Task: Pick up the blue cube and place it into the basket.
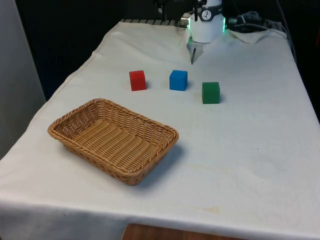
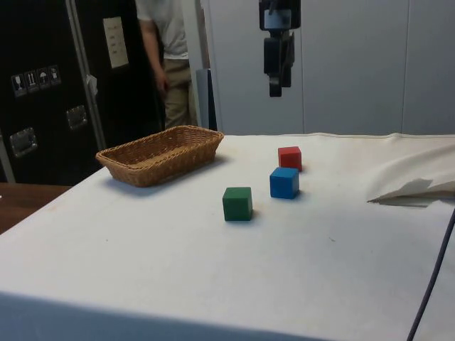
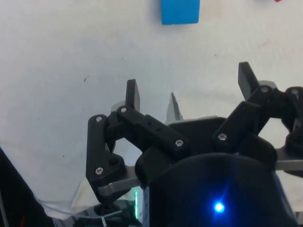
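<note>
Mid-surface, far half: blue cube [image 1: 178, 80] between red cube [image 1: 137, 80] and green cube [image 1: 210, 92]. Gripper [image 3: 189, 94] high above surface near robot-end edge, fingers spread, empty; blue cube lies ahead and below. Basket [image 1: 75, 142] toward near corner, front view's left.

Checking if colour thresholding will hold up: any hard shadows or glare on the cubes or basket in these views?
Front view: even light, soft shadow beside the basket, blue cube cleanly lit. Side view: short soft shadows under the green cube and red cube, no glare. Wrist view: cloth looks washed out, gripper dark against it.
</note>
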`<move>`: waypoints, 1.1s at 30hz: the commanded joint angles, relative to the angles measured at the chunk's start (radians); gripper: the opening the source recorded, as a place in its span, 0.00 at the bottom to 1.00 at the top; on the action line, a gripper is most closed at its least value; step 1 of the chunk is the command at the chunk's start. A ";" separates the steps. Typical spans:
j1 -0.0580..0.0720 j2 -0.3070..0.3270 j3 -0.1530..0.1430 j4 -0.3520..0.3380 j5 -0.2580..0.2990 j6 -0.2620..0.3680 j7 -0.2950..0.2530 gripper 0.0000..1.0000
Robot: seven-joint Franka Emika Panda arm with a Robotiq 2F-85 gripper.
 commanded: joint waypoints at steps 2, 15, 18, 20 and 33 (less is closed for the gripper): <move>-0.002 0.014 -0.007 -0.007 -0.001 0.023 -0.006 1.00; -0.005 0.091 -0.014 -0.034 0.000 0.118 -0.002 1.00; -0.011 0.116 -0.012 -0.049 -0.010 0.171 0.009 1.00; -0.011 0.127 -0.012 -0.055 -0.009 0.192 0.010 1.00; -0.013 0.226 -0.014 -0.077 0.000 0.310 0.004 1.00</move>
